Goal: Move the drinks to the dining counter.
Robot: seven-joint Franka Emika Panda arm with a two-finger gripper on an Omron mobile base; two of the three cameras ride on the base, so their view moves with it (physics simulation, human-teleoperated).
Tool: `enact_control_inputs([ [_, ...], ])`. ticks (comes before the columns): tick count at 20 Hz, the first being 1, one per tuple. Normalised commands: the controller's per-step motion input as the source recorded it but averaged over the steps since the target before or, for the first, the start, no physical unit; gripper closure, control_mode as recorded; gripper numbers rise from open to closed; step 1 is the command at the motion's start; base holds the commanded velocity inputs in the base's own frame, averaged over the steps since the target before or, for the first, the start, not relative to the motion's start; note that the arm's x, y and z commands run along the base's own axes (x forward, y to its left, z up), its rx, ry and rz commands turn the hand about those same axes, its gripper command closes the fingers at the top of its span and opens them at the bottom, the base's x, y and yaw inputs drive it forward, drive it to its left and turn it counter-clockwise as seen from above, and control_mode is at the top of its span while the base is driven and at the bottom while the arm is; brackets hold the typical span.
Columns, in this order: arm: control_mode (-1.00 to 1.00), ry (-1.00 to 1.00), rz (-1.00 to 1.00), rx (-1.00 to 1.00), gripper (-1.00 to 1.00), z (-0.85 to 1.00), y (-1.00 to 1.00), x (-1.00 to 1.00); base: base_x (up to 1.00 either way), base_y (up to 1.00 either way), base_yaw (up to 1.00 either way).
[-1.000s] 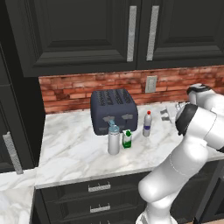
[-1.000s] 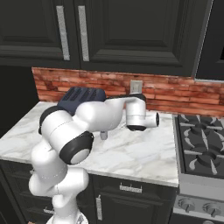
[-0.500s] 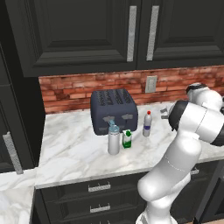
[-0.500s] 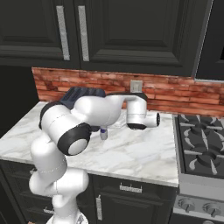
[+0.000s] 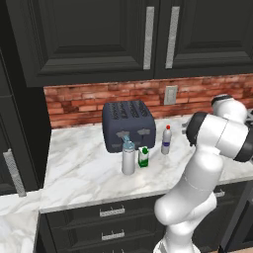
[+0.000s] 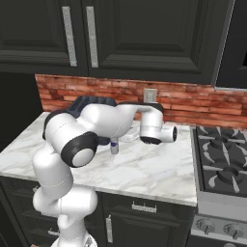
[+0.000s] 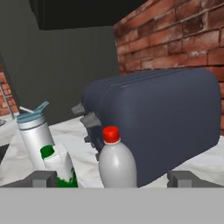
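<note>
So as far as I can tell, basically nothing of the job is done yet: all three drinks are sitting on the marble counter [image 5: 84, 168] in front of the dark blue-grey toaster [image 5: 128, 123], and the dining counter isn't anywhere in these shots. The tall grey metal bottle with the light-blue cap [image 5: 128, 157] is nearest the counter's front edge, the little green-and-white carton [image 5: 143, 157] is just beside it, and the slim clear bottle with the red cap [image 5: 167, 140] stands a bit apart from those two, closer to the brick backsplash [image 5: 74, 101]. The gripper [image 7: 113, 178] is hanging low over the counter off to the side, looking along at the group, and its fingers [image 7: 43, 178] are spread wide with nothing between them. From the hand camera the red-capped bottle is dead centre between the tips and looks closest, with the carton and metal bottle off to one side and the toaster right behind. My guess is the red-capped one gets picked first, since it's lined up so neatly. So what's left is pretty much everything: close in, grab it, carry it over to the dining counter, then come back twice more for the other two.
</note>
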Motion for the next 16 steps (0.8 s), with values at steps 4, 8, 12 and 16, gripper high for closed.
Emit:
enact_control_inputs([
  [4, -1.00, 0.00, -0.02, 0.00, -1.00, -0.09, 0.00, 0.00, 0.00, 0.00, 0.00],
  [8, -1.00, 0.00, 0.00, 0.00, -1.00, -0.01, 0.01, 0.00, 0.00, 0.00, 0.00],
  [12, -1.00, 0.00, 0.00, 0.00, -1.00, 0.00, 0.01, 0.00, 0.00, 0.00, 0.00],
  [16, -1.00, 0.00, 0.00, 0.00, -1.00, 0.00, 0.02, 0.00, 0.00, 0.00, 0.00],
])
